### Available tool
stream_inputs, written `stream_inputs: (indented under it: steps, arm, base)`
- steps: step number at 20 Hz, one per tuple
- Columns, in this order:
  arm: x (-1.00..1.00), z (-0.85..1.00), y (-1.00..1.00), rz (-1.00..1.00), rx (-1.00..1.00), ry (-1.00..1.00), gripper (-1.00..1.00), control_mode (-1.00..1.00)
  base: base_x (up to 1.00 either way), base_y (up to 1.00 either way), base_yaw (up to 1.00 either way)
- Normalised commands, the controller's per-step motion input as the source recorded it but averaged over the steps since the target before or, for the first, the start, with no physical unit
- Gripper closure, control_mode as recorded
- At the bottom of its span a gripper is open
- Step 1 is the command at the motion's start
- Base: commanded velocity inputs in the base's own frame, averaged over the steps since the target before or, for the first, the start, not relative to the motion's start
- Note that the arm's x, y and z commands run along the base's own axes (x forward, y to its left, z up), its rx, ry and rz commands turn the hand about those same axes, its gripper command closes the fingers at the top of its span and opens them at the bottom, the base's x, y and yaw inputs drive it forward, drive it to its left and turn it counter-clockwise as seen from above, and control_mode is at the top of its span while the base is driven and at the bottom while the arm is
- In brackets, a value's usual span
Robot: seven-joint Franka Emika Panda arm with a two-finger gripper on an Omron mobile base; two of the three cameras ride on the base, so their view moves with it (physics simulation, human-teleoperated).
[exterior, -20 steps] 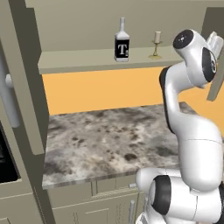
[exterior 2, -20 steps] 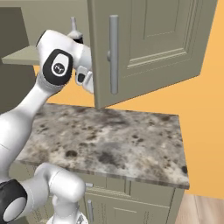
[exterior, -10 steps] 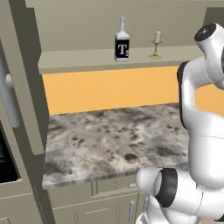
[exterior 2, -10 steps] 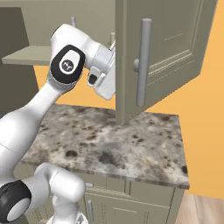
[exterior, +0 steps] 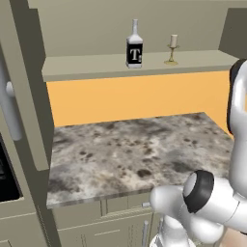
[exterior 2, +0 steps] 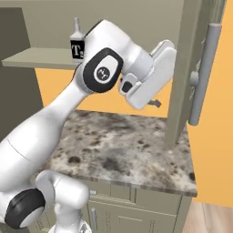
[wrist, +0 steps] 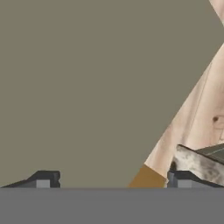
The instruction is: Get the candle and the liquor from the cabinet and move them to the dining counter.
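Note:
On the open cabinet shelf [exterior: 144,65] the liquor [exterior: 134,46] stands upright, a clear bottle with a black "T" label. The small candle [exterior: 171,48] on its brass stick stands just to its right. From the right side the liquor [exterior 2: 76,43] peeks out behind my arm. My white hand [exterior 2: 150,77] hangs close to the inner face of the cabinet's right door [exterior 2: 186,68], well to the right of both things. My gripper [wrist: 113,180] is open and holds nothing. The fingertips [wrist: 43,179] point at the door's flat grey-beige panel. The dining counter is out of view.
A marble worktop [exterior: 135,149] lies under the shelf against an orange wall. The left cabinet door [exterior: 21,96] stands open at the left. The right door's long grey handle [exterior 2: 202,77] sticks out on the door's far side. Lower drawers [exterior 2: 136,209] sit beneath the worktop.
The right cabinet door has swung wider open to the right. My arm and hand have swept right along with it. The bottle and candle have not moved.

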Motion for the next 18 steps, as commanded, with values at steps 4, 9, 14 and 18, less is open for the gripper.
stream_inputs:
  steps: [4, 9, 14, 18]
  arm:
    - [-0.16, 0.01, -0.53, 0.16, 0.12, -0.01, -1.00, -1.00]
    - [-0.04, -0.06, 0.13, 0.26, 0.00, -0.06, -1.00, -1.00]
    - [-0.11, -0.23, 0.80, 0.26, -0.19, -0.14, -1.00, -1.00]
    - [-0.16, -0.02, 0.74, 0.33, -0.22, -0.04, -1.00, -1.00]
  base:
    - [0.00, 0.00, 0.00]
    - [0.00, 0.00, 0.00]
    - [0.00, 0.00, 0.00]
    - [0.00, 0.00, 0.00]
